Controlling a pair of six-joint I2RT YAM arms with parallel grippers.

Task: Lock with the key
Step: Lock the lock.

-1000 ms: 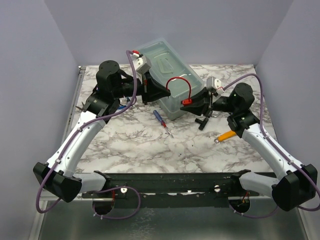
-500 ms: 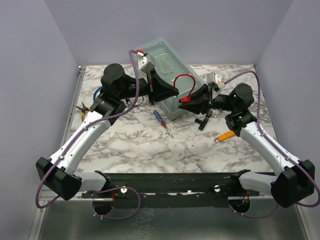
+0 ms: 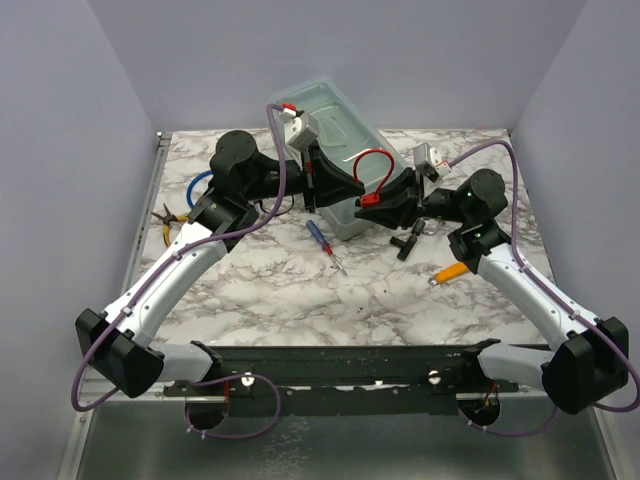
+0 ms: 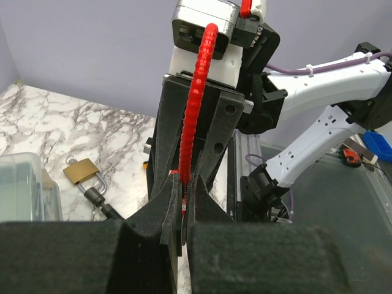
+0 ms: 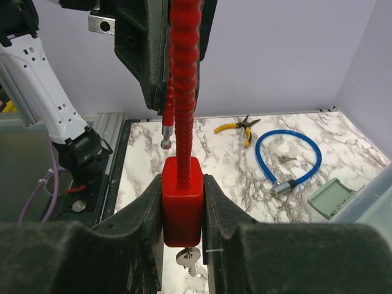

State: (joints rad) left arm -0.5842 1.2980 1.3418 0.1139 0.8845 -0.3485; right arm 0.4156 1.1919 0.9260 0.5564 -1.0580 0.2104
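A red cable lock is held between both arms. My right gripper (image 3: 374, 203) (image 5: 182, 211) is shut on its red body (image 5: 182, 196), and a silver key (image 5: 185, 257) hangs from the body's underside. My left gripper (image 3: 350, 187) (image 4: 182, 196) is shut on the red cable (image 3: 376, 160) (image 4: 195, 104) near its free end. The cable's metal tip (image 5: 165, 144) hangs just beyond the red body, apart from it. A small brass padlock (image 4: 81, 171) with a silver shackle lies on the marble table, untouched.
A clear plastic box (image 3: 340, 120) stands behind the grippers. On the marble lie a blue-handled screwdriver (image 3: 322, 238), a black T-shaped tool (image 3: 405, 243), an orange-yellow handle (image 3: 452, 270), a blue cable lock (image 5: 288, 159) with keys, and yellow pliers (image 5: 236, 127).
My left arm has swung right with the cable end, closing on the right gripper. The red cable loop now arches higher and tighter. The right gripper edged slightly left.
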